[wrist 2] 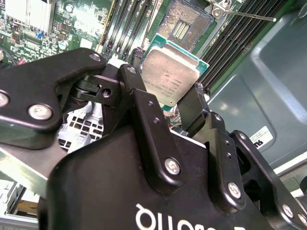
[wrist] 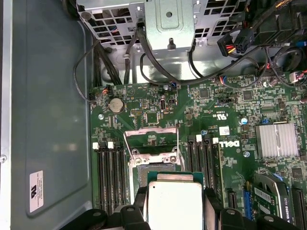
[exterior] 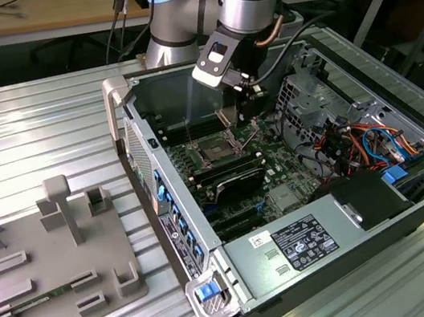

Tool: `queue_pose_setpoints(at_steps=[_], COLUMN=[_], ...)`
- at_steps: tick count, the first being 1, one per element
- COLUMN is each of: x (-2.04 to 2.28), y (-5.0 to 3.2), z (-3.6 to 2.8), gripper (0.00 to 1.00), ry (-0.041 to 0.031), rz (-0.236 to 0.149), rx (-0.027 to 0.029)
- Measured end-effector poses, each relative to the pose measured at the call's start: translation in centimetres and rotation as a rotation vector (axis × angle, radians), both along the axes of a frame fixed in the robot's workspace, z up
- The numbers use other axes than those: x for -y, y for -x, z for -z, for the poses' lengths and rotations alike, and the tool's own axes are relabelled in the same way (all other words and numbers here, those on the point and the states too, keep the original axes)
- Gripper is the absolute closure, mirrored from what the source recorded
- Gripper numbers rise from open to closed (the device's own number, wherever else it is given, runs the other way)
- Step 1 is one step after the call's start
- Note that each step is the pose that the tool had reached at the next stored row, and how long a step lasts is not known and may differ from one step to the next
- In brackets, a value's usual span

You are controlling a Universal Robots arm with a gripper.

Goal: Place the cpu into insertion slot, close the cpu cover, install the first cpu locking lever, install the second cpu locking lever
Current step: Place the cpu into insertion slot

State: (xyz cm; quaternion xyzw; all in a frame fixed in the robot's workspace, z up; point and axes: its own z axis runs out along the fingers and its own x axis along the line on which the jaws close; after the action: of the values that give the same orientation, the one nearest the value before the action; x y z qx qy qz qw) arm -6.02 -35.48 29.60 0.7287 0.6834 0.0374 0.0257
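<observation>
Second wrist view is showing the end effector clamping the cpu by two opposite edges, its black fingers pressing on either side and the silvery top facing the camera. First wrist view is showing the chip lying roughly flat to the green board, with the insertion slot peeking out just beyond it, pins bare. Farther on, the cpu cover is standing swung open. Exterior view is placing the slot between seven and eight o'clock from the end effector, close by, inside the open computer case sitting on the ribbed counter.
</observation>
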Motion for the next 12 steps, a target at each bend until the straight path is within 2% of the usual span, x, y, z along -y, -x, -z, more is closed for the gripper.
queue_pose_setpoints(at_steps=[3, 9, 12], x=[0.0, 0.01, 0.01], y=[0.0, 0.0, 0.0], z=[0.08, 0.48, 0.53], gripper=[0.45, 0.45, 0.45], ry=[-0.0003, -0.0001, 0.0002], rz=[0.0, 0.0, 0.0], rx=[0.0002, -0.0063, -0.0067])
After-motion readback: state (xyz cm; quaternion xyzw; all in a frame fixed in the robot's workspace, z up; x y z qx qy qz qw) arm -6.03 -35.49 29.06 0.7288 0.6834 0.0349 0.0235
